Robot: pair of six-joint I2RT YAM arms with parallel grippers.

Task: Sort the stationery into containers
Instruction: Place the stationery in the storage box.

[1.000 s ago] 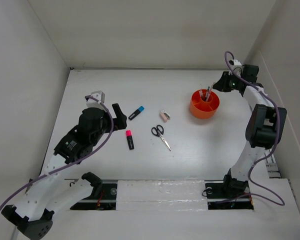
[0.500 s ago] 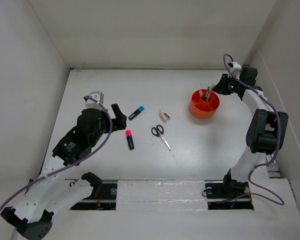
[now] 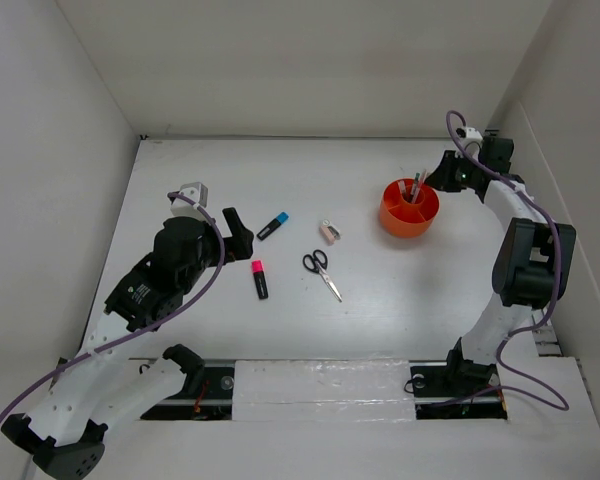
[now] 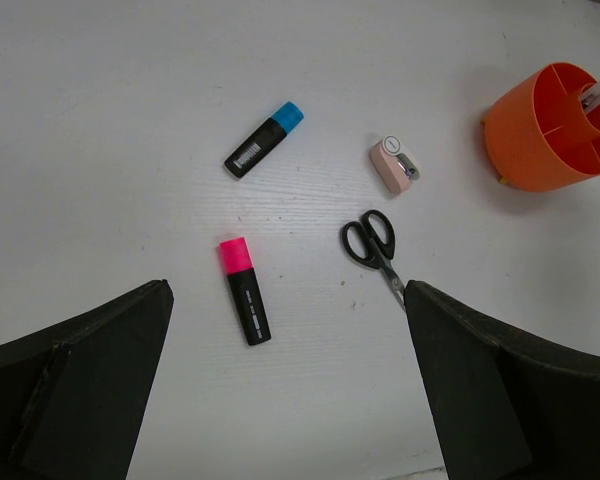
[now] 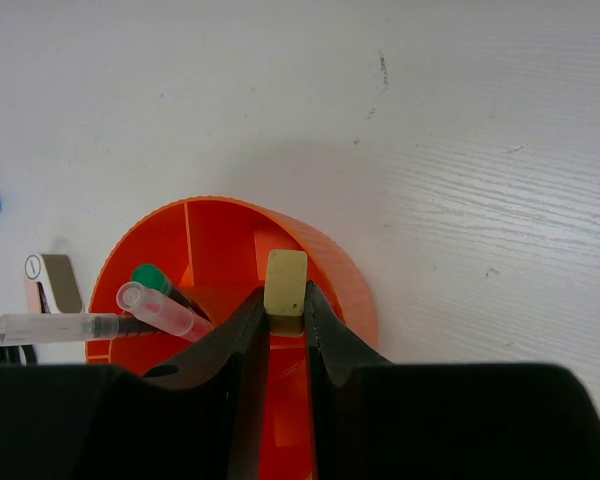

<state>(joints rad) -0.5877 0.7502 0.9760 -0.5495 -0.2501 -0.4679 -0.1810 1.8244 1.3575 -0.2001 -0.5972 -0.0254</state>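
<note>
Right claw [image 5: 285, 318] clamped on cream eraser [image 5: 285, 282] | shifted slightly within the last second, above orange tub [image 5: 332, 275] rim, 1 o'clock side | release judged next | left claw [image 4: 288, 300] spread, empty, unmoved | highlighter [image 4: 245, 305], scissors [image 4: 375, 250] on worktop [image 4: 100, 120], 9 o'clock of tub

White table [image 3: 410, 310], white walls [image 3: 310, 70], pale strip nr front edge [image 3: 320, 385]

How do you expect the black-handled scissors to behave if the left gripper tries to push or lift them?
The scissors lie flat and shut on the table, so they would probably slide or pivot rather than roll. Their thin metal blades look rigid. Lying so low, they may be awkward to pinch; the thicker handle loops seem the easier hold.
</note>
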